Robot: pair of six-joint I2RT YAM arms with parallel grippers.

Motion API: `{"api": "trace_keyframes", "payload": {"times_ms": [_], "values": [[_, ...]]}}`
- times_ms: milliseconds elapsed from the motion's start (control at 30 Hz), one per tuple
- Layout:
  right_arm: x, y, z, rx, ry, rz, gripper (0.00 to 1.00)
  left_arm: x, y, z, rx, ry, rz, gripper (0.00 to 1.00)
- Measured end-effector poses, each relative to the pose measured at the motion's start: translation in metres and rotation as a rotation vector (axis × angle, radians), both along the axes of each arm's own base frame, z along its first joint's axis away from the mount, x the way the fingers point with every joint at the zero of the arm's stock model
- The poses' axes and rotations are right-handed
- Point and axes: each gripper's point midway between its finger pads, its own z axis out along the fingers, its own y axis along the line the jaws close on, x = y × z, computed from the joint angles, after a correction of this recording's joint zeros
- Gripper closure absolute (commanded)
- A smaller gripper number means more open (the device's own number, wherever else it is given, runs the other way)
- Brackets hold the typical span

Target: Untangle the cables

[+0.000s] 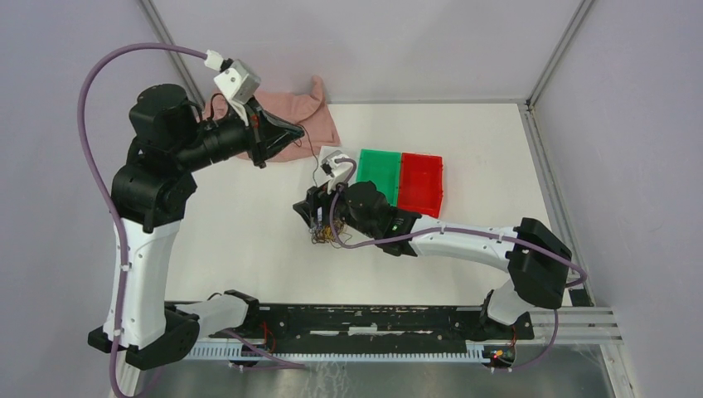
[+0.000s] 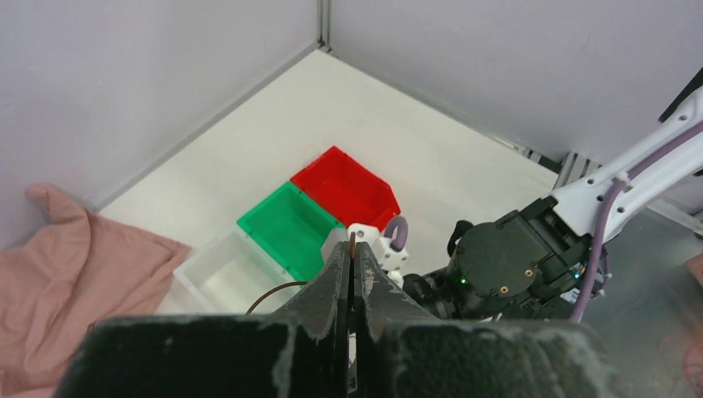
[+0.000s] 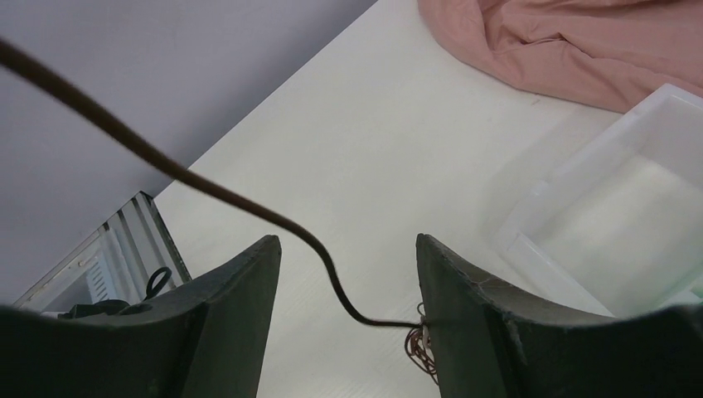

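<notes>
A thin dark brown cable (image 3: 249, 203) rises from the tangled bunch of cables (image 1: 323, 236) on the table towards my raised left gripper (image 1: 297, 133). That left gripper (image 2: 353, 249) is shut on the brown cable's end (image 2: 353, 239), and a loop of it hangs to the left (image 2: 269, 292). My right gripper (image 1: 309, 215) is held well above the bunch. In the right wrist view the right gripper (image 3: 346, 245) is open. The brown cable passes between its fingers to the orange-brown strands (image 3: 419, 348) at the right finger (image 3: 464, 315).
A pink cloth (image 1: 308, 123) lies at the back left under the left gripper. A clear bin (image 3: 530, 207), a green bin (image 1: 380, 170) and a red bin (image 1: 421, 182) stand in a row behind the right gripper. Grey walls enclose the table.
</notes>
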Motion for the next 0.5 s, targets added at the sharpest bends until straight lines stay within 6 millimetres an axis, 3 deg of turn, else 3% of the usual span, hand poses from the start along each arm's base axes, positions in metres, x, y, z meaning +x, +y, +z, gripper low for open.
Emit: {"api": "trace_keyframes", "payload": {"times_ms": [267,500], "values": [[-0.001,0.002,0.000,0.002,0.006,0.011,0.42,-0.013,-0.004,0.040,-0.092,-0.064,-0.031,0.97],[-0.001,0.004,-0.020,-0.043,0.032,0.010,0.42,-0.015,-0.004,0.074,-0.135,-0.138,-0.036,0.97]]}}
